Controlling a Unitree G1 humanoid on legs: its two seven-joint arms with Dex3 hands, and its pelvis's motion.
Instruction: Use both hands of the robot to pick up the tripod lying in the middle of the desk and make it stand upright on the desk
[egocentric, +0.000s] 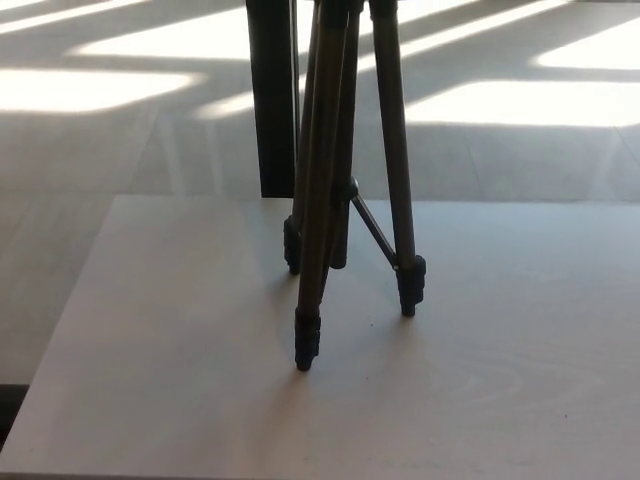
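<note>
The tripod (345, 190) stands upright on the counter (180, 380), its three legs splayed so that the black rubber feet form a small triangle: one foot nearest me and the robot (306, 340), one out to the right (411, 285), one at the back left (291, 243). A thin brace (374, 228) runs from the centre column to the right leg, which looks to be what holds the spread fixed; that would explain why it stays up with nothing touching it. No robot hand shows on either side, left or right, so I cannot say whether their fingers are apart or together, and with neither in sight I can only place things against the counter itself. The tripod's top runs out of the picture, so its head is hidden. Judging by this, the standing step looks done. The legs sit toward the counter's far edge, the back foot fairly near it, with a dark upright post (272, 100) just behind on the sunlit floor (520, 150). Broad bare counter lies to the left, right and front, leaving ample room for arms to pull away.
</note>
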